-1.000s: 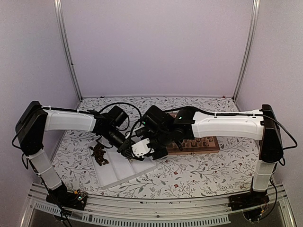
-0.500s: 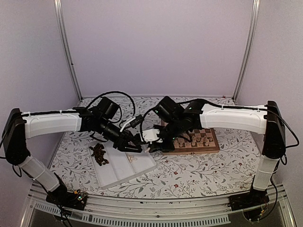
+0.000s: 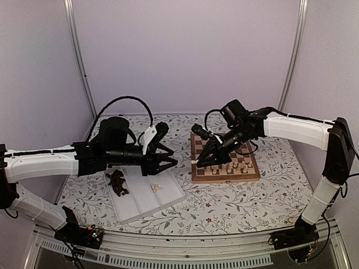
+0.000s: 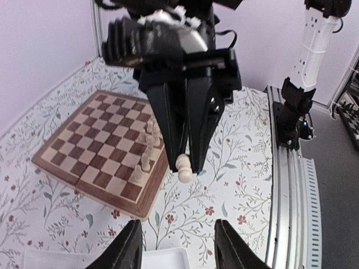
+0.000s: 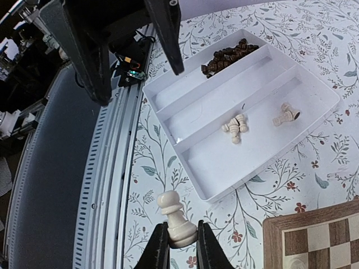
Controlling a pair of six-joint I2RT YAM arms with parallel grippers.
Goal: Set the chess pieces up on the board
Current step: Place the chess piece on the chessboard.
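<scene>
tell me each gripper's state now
left gripper: open, empty
right gripper: closed on a cream pawn

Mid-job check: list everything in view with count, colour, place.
board: one, brown and tan, right of tray
tray: one, white, left of board
dark pieces: heap, dark brown, tray's left compartment
loose cream pieces: a few, cream, tray's right compartment
placed cream pieces: several, cream, board's near edge
cream pawn: one, cream, in right end effector
left end effector: one, black, open, by tray's far edge
right end effector: one, black, shut on cream pawn, at board's left edge
</scene>
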